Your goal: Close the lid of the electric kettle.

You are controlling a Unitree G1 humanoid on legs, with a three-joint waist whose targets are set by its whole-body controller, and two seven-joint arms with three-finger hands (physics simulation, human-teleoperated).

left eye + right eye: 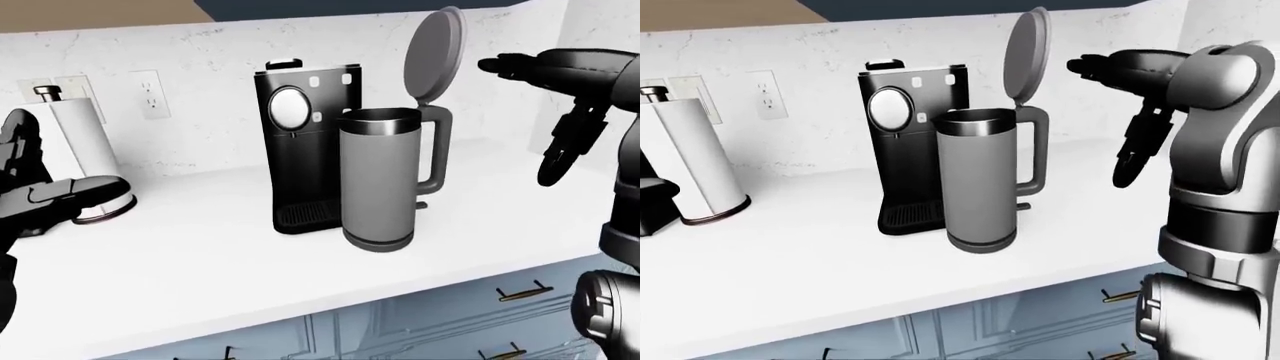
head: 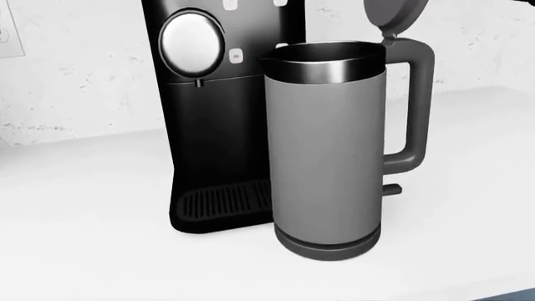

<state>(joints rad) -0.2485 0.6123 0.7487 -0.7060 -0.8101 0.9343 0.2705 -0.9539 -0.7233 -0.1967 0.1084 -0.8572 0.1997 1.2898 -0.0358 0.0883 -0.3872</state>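
Closing lid [image 1: 436, 51] remains undone: lid stands upright above kettle [image 1: 382, 180] handle, kettle on surface [image 1: 200, 255] beside coffee machine [image 1: 300, 142]. Right hand [image 1: 560, 142] right of lid, fingers loose, empty. Left hand [image 1: 45, 199] far left of kettle, grip unclear. Push lid top toward spout, gently, keeping kettle from tipping.

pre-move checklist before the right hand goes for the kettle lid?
1. Lid position known: ok, it stands upright, fully open on its hinge above the handle.
2. Right hand near the lid: ok, raised at the view's right of the lid, apart from it, not touching.
3. Right hand free: ok, fingers hang open, holding nothing.
4. Kettle stable: ok, upright on the counter.
5. Clearance from the coffee machine: cannot tell, kettle overlaps it in every view.
6. Left hand out of the way: ok, low at the view's left by the paper towel roll.
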